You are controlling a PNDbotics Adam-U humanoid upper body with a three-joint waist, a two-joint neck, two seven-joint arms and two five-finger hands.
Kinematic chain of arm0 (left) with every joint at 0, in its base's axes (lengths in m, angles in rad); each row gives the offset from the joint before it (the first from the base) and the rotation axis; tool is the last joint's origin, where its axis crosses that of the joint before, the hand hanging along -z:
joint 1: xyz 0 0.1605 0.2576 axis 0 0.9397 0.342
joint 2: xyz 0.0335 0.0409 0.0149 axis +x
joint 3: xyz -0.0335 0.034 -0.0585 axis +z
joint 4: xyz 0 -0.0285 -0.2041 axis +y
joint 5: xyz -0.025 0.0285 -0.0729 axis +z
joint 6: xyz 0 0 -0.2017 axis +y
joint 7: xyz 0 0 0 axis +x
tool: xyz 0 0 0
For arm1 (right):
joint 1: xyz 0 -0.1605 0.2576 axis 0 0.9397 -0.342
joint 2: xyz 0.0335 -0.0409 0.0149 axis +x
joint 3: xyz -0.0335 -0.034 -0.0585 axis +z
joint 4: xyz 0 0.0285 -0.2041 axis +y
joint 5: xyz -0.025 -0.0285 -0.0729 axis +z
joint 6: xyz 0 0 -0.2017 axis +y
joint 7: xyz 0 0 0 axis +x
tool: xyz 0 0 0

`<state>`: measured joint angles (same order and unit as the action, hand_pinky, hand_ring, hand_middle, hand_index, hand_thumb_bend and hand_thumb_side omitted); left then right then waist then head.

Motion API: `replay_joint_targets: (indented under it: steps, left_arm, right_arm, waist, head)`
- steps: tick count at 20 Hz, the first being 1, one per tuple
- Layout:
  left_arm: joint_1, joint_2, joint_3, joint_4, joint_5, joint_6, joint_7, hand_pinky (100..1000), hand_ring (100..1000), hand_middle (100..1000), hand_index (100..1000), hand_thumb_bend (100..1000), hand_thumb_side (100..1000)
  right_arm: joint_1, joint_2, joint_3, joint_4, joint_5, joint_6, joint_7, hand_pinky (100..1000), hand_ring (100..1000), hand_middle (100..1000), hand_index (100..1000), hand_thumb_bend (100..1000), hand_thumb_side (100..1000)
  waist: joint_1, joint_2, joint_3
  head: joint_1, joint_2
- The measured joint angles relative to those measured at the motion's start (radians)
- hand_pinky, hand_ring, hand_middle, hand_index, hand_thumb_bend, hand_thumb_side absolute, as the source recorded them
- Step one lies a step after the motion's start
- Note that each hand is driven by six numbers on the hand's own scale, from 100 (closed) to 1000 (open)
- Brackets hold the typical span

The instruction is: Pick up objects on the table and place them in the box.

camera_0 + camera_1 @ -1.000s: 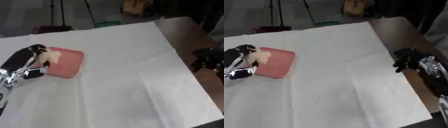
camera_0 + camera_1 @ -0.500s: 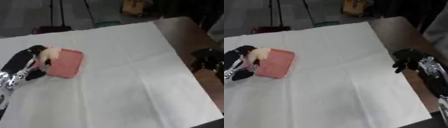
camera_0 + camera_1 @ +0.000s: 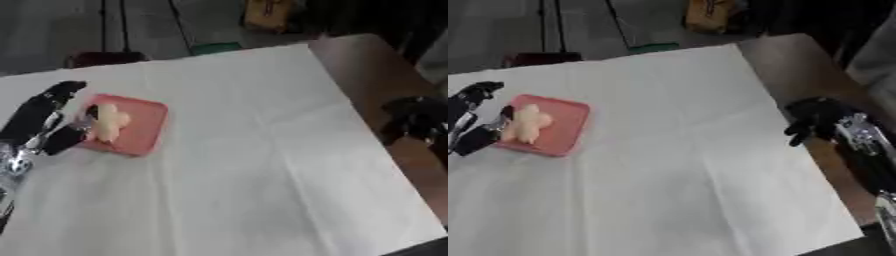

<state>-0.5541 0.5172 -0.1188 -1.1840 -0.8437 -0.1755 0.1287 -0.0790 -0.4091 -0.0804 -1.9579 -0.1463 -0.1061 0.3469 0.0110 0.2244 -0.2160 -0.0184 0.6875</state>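
Pale object now lies in the pink box [image 3: 138, 131].
Left hand [image 3: 39, 121], fingers spread, has released the lumpy cream object [image 3: 108, 122]; right hand [image 3: 815, 120] stays open at the counter's [image 3: 262, 175] right edge.

Box [image 3: 136, 127] at table [image 3: 262, 175] left w/ object [image 3: 108, 121] in it; left hand [image 3: 39, 120] beside, right hand [image 3: 815, 117] at right edge.

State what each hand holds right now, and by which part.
The left hand is beside the pale object in the pink box; it does not grip it. The right hand holds nothing.
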Motion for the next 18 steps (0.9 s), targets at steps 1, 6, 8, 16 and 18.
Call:
replay_joint_targets:
  steps: [1,6,8,16,18]
  left_arm:
    - [0.000,0.000,0.001,0.000,0.006,0.000,0.004,774,789,876,967,158,988]
    - [0.020,-0.016,0.019,-0.068,0.154,-0.033,0.019,648,780,888,916,130,989]
    - [0.053,-0.018,0.033,-0.152,0.288,-0.067,0.013,613,770,884,907,250,1000]
    - [0.255,-0.021,0.144,-0.562,0.806,-0.111,-0.063,584,760,876,903,284,884]
    - [0.326,-0.032,0.181,-0.658,0.896,-0.113,-0.076,583,760,877,902,296,884]
  right_arm:
    - [0.000,0.000,0.000,0.000,0.000,0.000,0.000,526,610,740,709,100,935]
    - [0.000,0.000,0.000,0.000,0.000,0.000,0.000,526,610,740,709,100,935]
    - [0.000,0.000,-0.003,0.000,0.001,-0.001,-0.001,526,610,740,709,100,930]
    - [0.001,0.000,-0.009,0.000,0.005,0.002,-0.005,525,609,737,709,100,933]
    - [0.001,0.000,-0.012,0.000,0.005,0.003,-0.007,525,609,737,709,100,931]
  waist:
    - [0.000,0.000,0.000]
    - [0.000,0.000,0.000]
    - [0.000,0.000,0.002]
    - [0.009,-0.001,0.037]
    - [0.015,-0.005,0.050]
  head:
    - [0.000,0.000]
    - [-0.001,0.000]
    - [-0.002,0.000]
    - [-0.005,0.008]
    - [0.000,0.010]
